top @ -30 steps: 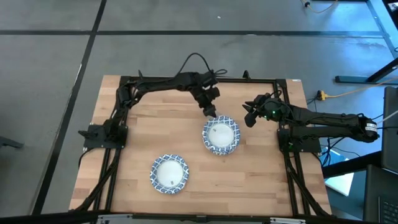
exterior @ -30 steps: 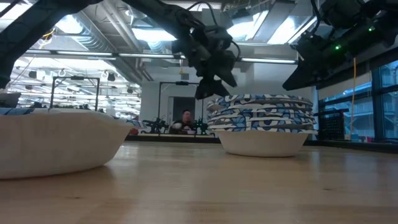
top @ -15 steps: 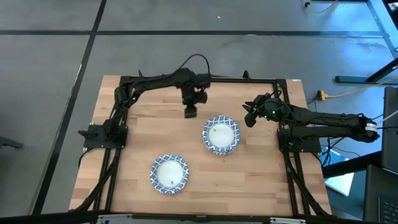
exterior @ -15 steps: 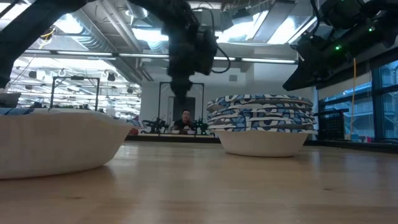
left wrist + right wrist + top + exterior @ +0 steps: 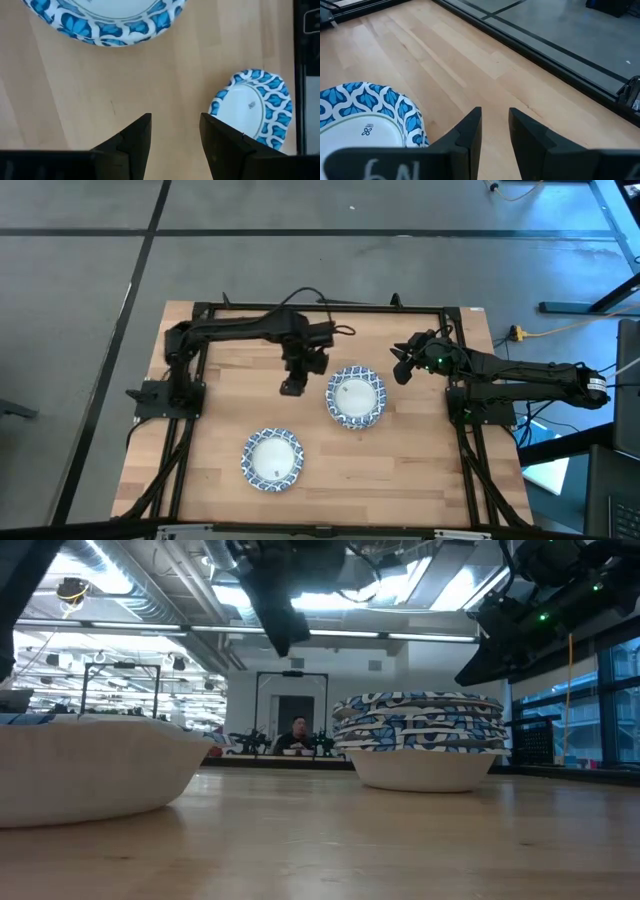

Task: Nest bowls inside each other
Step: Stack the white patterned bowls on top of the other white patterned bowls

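Observation:
A stack of several blue-and-white rimmed bowls [image 5: 355,397] stands on its base at the table's middle right. It also shows in the low view [image 5: 420,740] and the right wrist view [image 5: 365,125]. A single bowl [image 5: 272,458] stands at the near left, and shows in the low view [image 5: 90,768]. My left gripper [image 5: 291,387] hangs open and empty above bare wood, left of the stack. Its wrist view shows the stack's rim [image 5: 105,22] and the single bowl [image 5: 252,112] past the gripper [image 5: 175,132]. My right gripper [image 5: 403,365] waits open, right of and beyond the stack.
A black frame [image 5: 320,308] runs along the table's far and side edges, with the arm mounts at left [image 5: 160,395] and right [image 5: 480,402]. Bare wood [image 5: 400,470] lies near and right of the bowls. A person shows far off in the room [image 5: 298,732].
My left gripper has gone from the stack's far-left rim toward the table's left edge, then toward the near edge, and has risen. It now hangs clear of the stack. The bowls and my right arm have stayed put.

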`<state>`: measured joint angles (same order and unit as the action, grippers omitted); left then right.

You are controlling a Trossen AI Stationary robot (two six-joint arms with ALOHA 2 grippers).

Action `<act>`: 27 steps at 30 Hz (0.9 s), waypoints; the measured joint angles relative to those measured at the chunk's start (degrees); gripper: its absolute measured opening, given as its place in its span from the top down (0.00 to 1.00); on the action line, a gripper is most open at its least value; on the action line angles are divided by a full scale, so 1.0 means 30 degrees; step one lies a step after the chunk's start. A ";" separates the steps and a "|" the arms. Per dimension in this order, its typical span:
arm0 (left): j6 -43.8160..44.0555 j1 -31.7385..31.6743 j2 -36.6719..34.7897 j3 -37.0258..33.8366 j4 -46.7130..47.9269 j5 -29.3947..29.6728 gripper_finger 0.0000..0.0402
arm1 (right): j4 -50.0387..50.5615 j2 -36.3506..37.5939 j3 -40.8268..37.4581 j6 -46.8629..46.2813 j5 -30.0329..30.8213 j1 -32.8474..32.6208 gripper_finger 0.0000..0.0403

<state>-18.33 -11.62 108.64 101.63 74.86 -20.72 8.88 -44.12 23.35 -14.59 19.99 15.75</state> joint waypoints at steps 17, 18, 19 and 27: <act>0.4860 0.3002 -0.7919 -1.4311 -0.8323 -0.0062 0.60 | -0.0642 0.0007 -0.0007 -0.0036 0.0095 -0.0007 0.76; 0.5216 0.3362 -0.7912 -1.4716 -0.8630 -0.0218 0.60 | -0.0660 0.0007 -0.0007 -0.0036 0.0096 -0.0007 0.76; 0.5672 0.3732 -0.7912 -1.5126 -0.9103 -0.0365 0.60 | -0.0725 0.0007 -0.0007 -0.0036 0.0095 -0.0002 0.76; 0.8702 0.5601 -0.7835 -1.6779 -1.2019 -0.0190 0.60 | -0.0872 0.0007 -0.0007 -0.0087 -0.0155 -0.0007 0.76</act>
<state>7.78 5.19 85.13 51.29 38.80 -21.29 6.27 -44.10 23.33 -14.85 19.52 15.73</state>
